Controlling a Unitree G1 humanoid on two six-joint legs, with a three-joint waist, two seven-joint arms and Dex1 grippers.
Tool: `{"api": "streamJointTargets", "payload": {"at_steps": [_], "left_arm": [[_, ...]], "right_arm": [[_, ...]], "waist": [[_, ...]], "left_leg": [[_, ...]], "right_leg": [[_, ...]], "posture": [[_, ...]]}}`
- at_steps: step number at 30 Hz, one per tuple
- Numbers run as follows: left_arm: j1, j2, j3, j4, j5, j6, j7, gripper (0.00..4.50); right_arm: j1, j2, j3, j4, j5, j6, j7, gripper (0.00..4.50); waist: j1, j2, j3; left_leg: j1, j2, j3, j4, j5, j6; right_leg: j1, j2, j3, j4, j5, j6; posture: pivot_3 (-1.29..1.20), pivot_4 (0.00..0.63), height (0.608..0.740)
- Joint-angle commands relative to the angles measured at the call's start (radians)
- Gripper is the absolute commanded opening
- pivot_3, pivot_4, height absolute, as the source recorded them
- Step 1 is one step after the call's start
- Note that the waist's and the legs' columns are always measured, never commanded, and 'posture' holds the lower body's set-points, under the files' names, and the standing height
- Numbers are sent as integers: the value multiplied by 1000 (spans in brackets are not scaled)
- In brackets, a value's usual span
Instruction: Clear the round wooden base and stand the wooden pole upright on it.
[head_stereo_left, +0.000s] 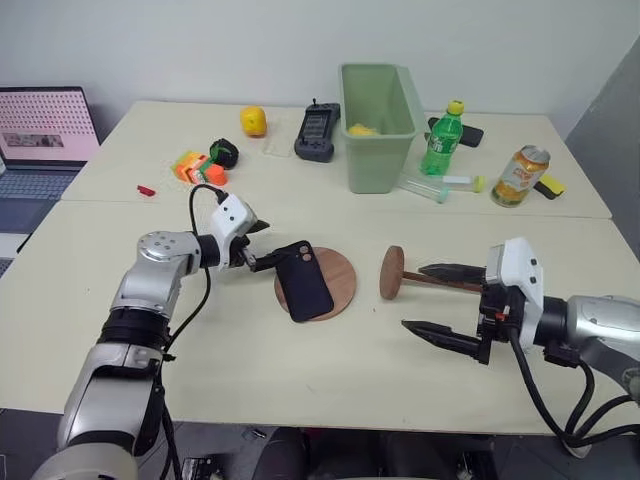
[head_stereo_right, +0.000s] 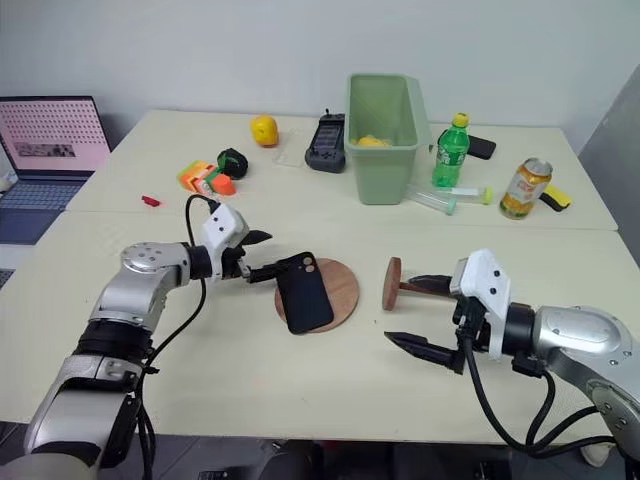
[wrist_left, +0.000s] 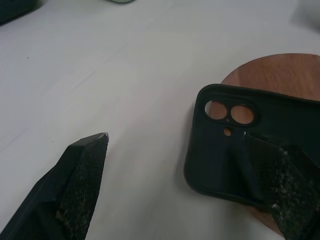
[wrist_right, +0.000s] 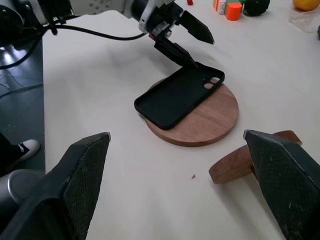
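- Base: the round wooden base (head_stereo_left: 342, 283) lies flat on the near half of the pale table (head_stereo_left: 300, 350), between the two arms.
- A black phone case (head_stereo_left: 304, 280) lies on the base, covering its left part and overhanging the rim toward the robot; camera cutouts point away from the robot.
- Left gripper (head_stereo_left: 262, 246) is at the case's camera end, fingers spread wide. In the left wrist view one finger (wrist_left: 280, 170) overlaps the case's edge; the other (wrist_left: 75, 185) hangs over bare table. Nothing is clamped.
- The wooden pole (head_stereo_left: 405, 275) lies on its side just right of the base and apart from it, its thick disc end nearest the base, its rod running toward the right arm.
- Right gripper (head_stereo_left: 440, 300) hovers at the rod's far end, fingers wide apart, empty; upper finger above the rod, contact cannot be told.
- Far half of the table: green bin (head_stereo_left: 377, 125), green bottle (head_stereo_left: 442, 138), can (head_stereo_left: 520, 176), yellow fruit (head_stereo_left: 253, 121).
- Laptop (head_stereo_left: 45, 130) stands off the table's left side.
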Motion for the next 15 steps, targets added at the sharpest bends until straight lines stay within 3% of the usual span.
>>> {"api": "streamJointTargets", "payload": {"at_steps": [1,15], "left_arm": [[-77,-16,-15,90,32,-57,-23,4484],[-185,-64,-41,286,96,-162,-82,1821]], "right_arm": [[-30,8,12,-40,32,7,-14,4500],[-75,23,60,-55,13,22,-82,4500]], "waist": [[0,0,0],[-1,0,0]], "left_leg": [[-1,0,0,0,0,0],[-5,-1,1,2,0,0]], "right_leg": [[-1,0,0,1,0,0],[-6,0,-2,2,0,0]], "posture": [[0,150,740],[0,150,740]]}}
